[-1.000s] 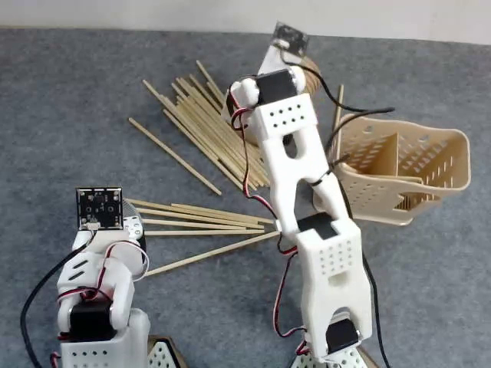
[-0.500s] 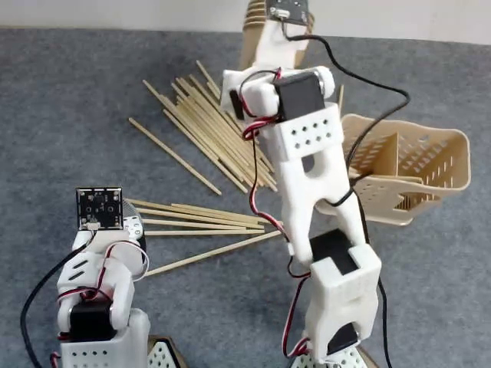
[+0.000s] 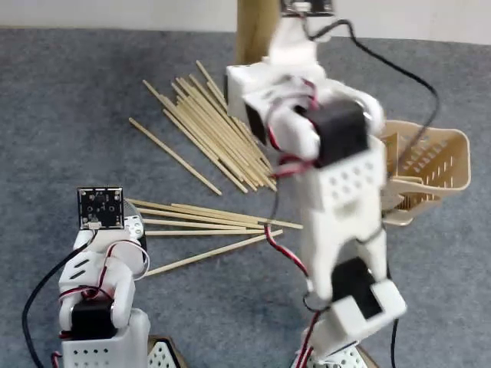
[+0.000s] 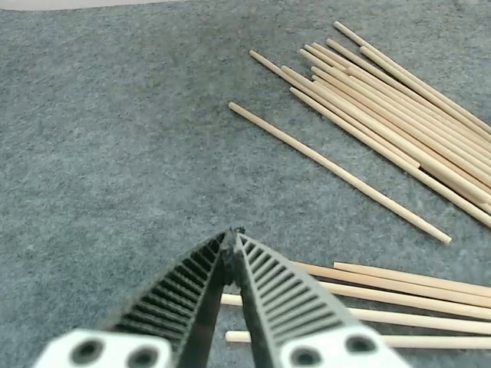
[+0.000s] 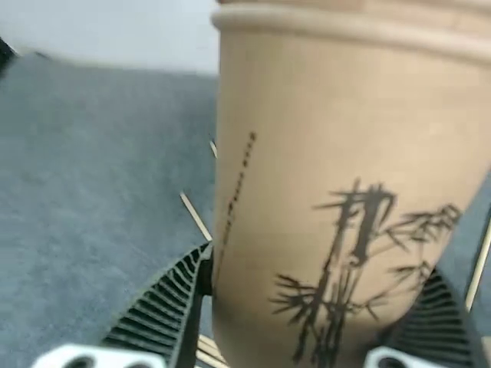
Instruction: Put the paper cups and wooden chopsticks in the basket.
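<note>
My right gripper (image 5: 314, 314) is spread around a brown paper cup (image 5: 345, 192) with a bamboo print, held upright between its ribbed fingers (image 5: 165, 307). In the high view the raised right arm holds that cup (image 3: 257, 31) at the far edge, above the big pile of wooden chopsticks (image 3: 211, 130). The beige slotted basket (image 3: 433, 165) stands at the right, partly hidden behind the arm. A smaller group of chopsticks (image 3: 203, 218) lies mid-table. My left gripper (image 4: 232, 234) is shut and empty, just above the carpet beside those chopsticks (image 4: 399, 295).
Grey carpet covers the table. The left arm's base (image 3: 96, 307) sits at the near left. One chopstick (image 4: 337, 172) lies apart from the big pile. Bare carpet stretches to the far left.
The right arm has risen with the paper cup, lifting it off the table toward the far edge. It now hides more of the basket. The left arm has not moved.
</note>
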